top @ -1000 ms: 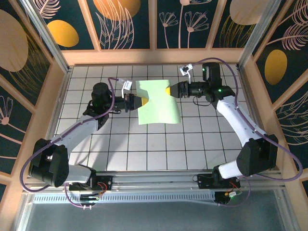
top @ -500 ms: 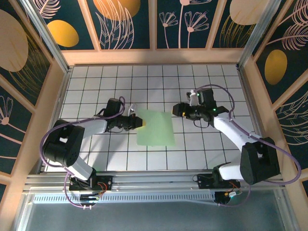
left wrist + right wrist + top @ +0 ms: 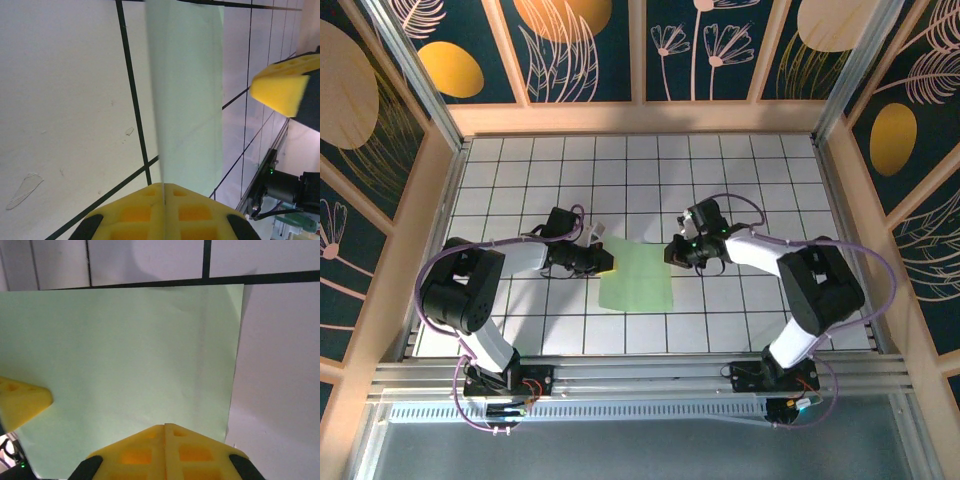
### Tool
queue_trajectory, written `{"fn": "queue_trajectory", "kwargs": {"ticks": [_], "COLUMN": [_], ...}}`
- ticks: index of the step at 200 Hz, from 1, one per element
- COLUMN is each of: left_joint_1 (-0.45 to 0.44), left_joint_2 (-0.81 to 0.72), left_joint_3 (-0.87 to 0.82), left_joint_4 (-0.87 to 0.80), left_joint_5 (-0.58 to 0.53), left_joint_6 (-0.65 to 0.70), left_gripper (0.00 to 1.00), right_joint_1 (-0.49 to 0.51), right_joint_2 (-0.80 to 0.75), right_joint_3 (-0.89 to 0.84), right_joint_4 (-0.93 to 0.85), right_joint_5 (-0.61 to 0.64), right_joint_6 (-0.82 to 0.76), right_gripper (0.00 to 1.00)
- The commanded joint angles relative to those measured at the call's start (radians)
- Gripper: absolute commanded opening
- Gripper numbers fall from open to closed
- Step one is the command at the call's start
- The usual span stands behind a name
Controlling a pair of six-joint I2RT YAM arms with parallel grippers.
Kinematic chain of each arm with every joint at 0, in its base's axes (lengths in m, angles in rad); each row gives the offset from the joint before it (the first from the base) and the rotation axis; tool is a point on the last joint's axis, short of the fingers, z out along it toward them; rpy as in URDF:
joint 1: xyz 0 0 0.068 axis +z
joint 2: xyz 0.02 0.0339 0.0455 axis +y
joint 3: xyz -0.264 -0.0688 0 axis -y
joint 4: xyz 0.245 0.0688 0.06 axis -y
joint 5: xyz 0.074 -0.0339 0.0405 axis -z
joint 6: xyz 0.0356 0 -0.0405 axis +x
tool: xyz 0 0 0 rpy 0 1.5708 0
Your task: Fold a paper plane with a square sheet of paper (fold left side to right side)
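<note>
Clearly the fold is only at its start: the square sheet of paper [image 3: 638, 278] lies opened out on the tiled counter [image 3: 750, 180] between the two arms, and I can make out no crease across it. The left end effector [image 3: 607, 262] is fully closed at the sheet's left edge. In the left wrist view the paper runs straight out of the seam between the yellow fingers [image 3: 195, 212], so I judge the edge to be pinched. The right end effector [image 3: 672, 251] is closed as well, at the opposite edge near a corner; whether it grips the paper or merely presses on it I cannot tell.

To do this step well, the left arm probably needs to carry its edge up and over in a low arc towards the right side, while the right side acts as an anchor so the sheet does not slide. Paper this thin likely buckles or tears if pulled taut, so some slack helps. The edges and corners should meet before anything is pressed flat, since a skewed first fold would spoil the plane's symmetry.
</note>
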Motion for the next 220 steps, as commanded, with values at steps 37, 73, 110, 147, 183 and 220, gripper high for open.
{"fn": "queue_trajectory", "kwargs": {"ticks": [37, 73, 110, 147, 183, 220], "left_joint_1": [-0.005, -0.007, -0.029, -0.056, -0.090, -0.121], "left_joint_2": [-0.021, -0.047, -0.062, -0.021, 0.041, 0.098], "left_joint_3": [0.019, 0.020, 0.039, 0.071, 0.097, 0.121], "left_joint_4": [0.021, 0.090, 0.147, 0.189, 0.246, 0.284], "left_joint_5": [0.060, 0.131, 0.158, 0.164, 0.168, 0.169], "left_joint_6": [-0.028, -0.074, -0.125, -0.150, -0.184, -0.204], "left_gripper": [0.31, 0.48, 0.61, 0.66, 0.67, 0.68], "right_joint_1": [0.019, 0.019, 0.019, 0.019, 0.019, 0.019], "right_joint_2": [0.084, 0.112, 0.127, 0.139, 0.134, 0.114], "right_joint_3": [0.003, -0.033, -0.041, -0.053, -0.079, -0.116], "right_joint_4": [-0.002, 0.021, 0.035, 0.077, 0.121, 0.193], "right_joint_5": [0.085, 0.103, 0.126, 0.111, 0.083, 0.044], "right_joint_6": [-0.016, -0.037, -0.058, -0.049, -0.029, 0.010], "right_gripper": [0.05, 0.05, 0.05, 0.06, 0.07, 0.07]}}
